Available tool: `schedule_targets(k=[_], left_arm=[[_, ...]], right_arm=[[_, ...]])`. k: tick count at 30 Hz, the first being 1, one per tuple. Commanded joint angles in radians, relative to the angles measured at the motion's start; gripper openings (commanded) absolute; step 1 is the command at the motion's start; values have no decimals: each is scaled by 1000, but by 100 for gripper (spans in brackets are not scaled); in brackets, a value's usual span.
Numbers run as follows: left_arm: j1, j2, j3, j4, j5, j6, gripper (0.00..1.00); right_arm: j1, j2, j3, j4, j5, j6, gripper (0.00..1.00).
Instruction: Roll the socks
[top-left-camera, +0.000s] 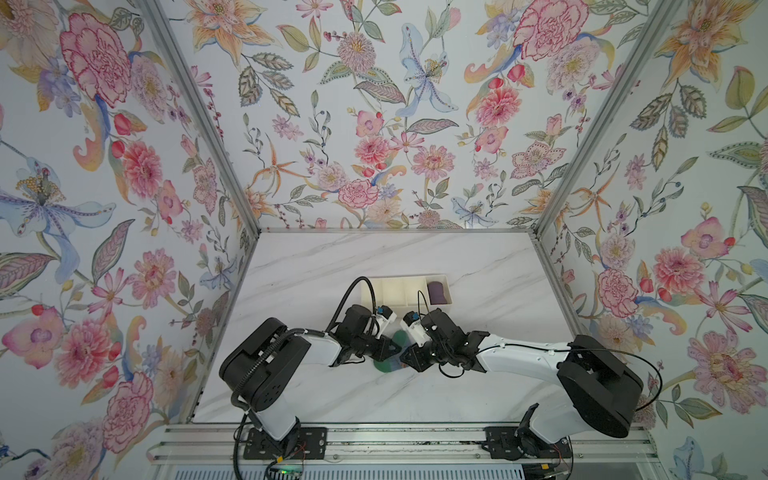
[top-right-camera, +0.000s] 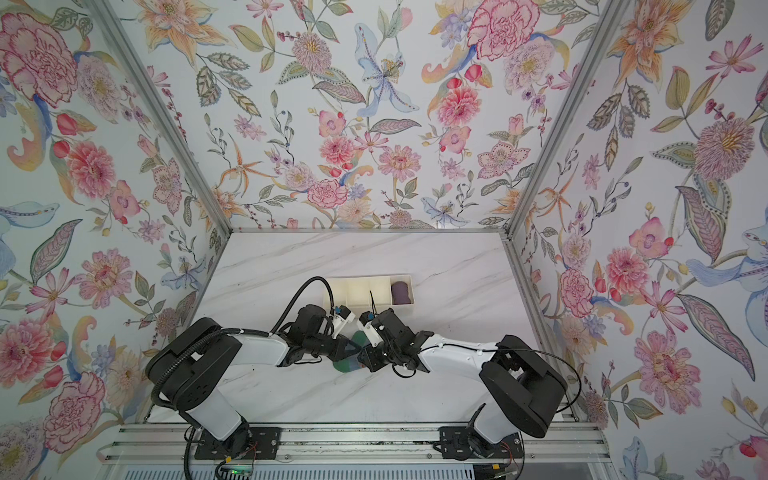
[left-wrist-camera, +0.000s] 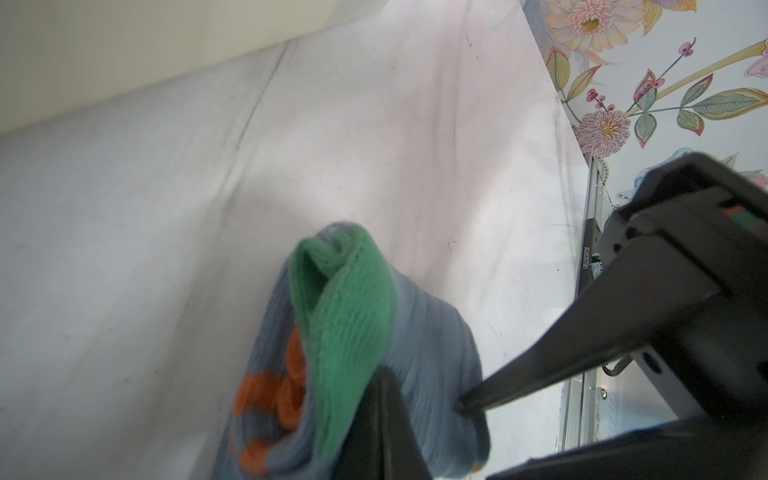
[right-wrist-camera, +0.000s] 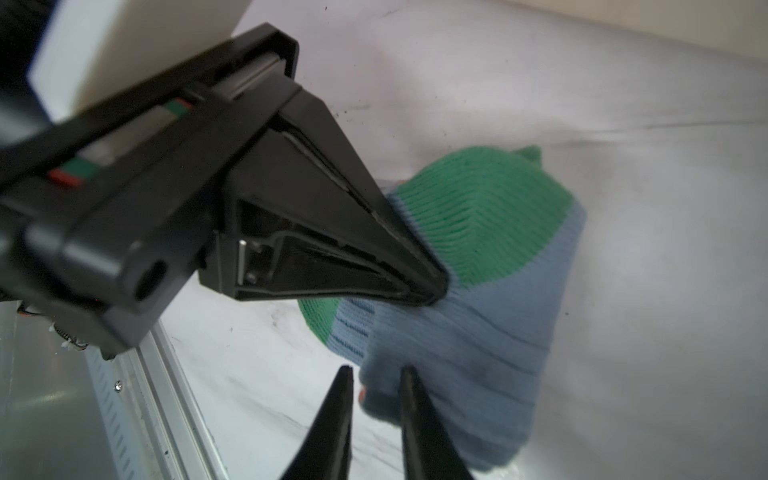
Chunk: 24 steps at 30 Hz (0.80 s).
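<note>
The socks (top-left-camera: 384, 366) (top-right-camera: 348, 365) lie half-folded at the table's middle, blue-grey ribbed with a green toe and orange stripes (left-wrist-camera: 345, 316) (right-wrist-camera: 490, 249). Both grippers meet over them and hide most of them in both top views. My left gripper (top-left-camera: 397, 351) (left-wrist-camera: 385, 374) (right-wrist-camera: 438, 286) is shut on the fabric where green meets blue-grey. My right gripper (top-left-camera: 402, 359) (right-wrist-camera: 376, 372) stands narrowly open, with the blue-grey corner and a bit of orange cuff between its fingers. One finger touches the fabric and the other is a sliver off it.
A white divided tray (top-left-camera: 390, 291) (top-right-camera: 357, 286) stands just behind the grippers, with a dark purple rolled bundle (top-left-camera: 439, 291) (top-right-camera: 402, 292) in its right compartment. Floral walls close in three sides. A metal rail (top-left-camera: 374, 446) runs along the front edge.
</note>
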Motion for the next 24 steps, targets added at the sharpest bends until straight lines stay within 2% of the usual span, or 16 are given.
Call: schedule_targets(k=[1, 8, 15, 18, 24], left_arm=[[-11, 13, -18, -163, -65, 21, 0], [-12, -28, 0, -178, -57, 14, 5], [-12, -58, 0, -168, -35, 1, 7], [-11, -50, -4, -168, -30, 7, 0], [-12, -5, -21, -173, -32, 24, 0]], right_arm=[[-6, 34, 24, -71, -1, 16, 20], [-11, 92, 47, -169, 14, 24, 14], [-13, 154, 61, -203, 6, 37, 12], [-14, 162, 60, -207, 3, 41, 12], [-26, 122, 56, -200, -19, 41, 13]])
